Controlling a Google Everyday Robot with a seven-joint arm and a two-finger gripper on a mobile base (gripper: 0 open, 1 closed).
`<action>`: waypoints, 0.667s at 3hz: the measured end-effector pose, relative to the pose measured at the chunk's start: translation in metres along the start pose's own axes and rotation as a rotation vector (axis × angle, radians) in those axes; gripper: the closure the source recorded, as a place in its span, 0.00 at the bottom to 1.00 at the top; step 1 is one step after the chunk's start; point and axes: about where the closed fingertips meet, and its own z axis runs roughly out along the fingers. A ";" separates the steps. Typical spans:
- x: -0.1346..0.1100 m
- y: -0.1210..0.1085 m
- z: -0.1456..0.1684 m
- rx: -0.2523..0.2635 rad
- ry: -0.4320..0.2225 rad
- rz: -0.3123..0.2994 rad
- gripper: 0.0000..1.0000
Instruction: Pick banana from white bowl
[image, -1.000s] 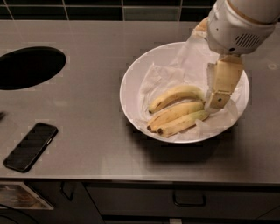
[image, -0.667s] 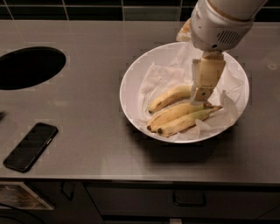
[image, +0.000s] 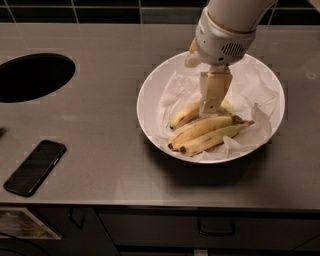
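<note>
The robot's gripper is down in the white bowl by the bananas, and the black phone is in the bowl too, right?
No. The black phone lies on the counter, left of the white bowl, not in it, as the camera view shows. The gripper is down in the bowl by the bananas.

The grey counter (image: 110, 190) carries 2 things directly: the white bowl (image: 149, 107) on its right half and a black phone (image: 35, 167) lying flat near its front left. A round dark hole (image: 32, 77) opens at its left. The claw (image: 210, 106) hangs over the bowl.
</note>
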 end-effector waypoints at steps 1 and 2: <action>0.006 -0.006 0.016 -0.030 0.013 0.004 0.24; 0.012 -0.011 0.029 -0.052 0.021 0.015 0.27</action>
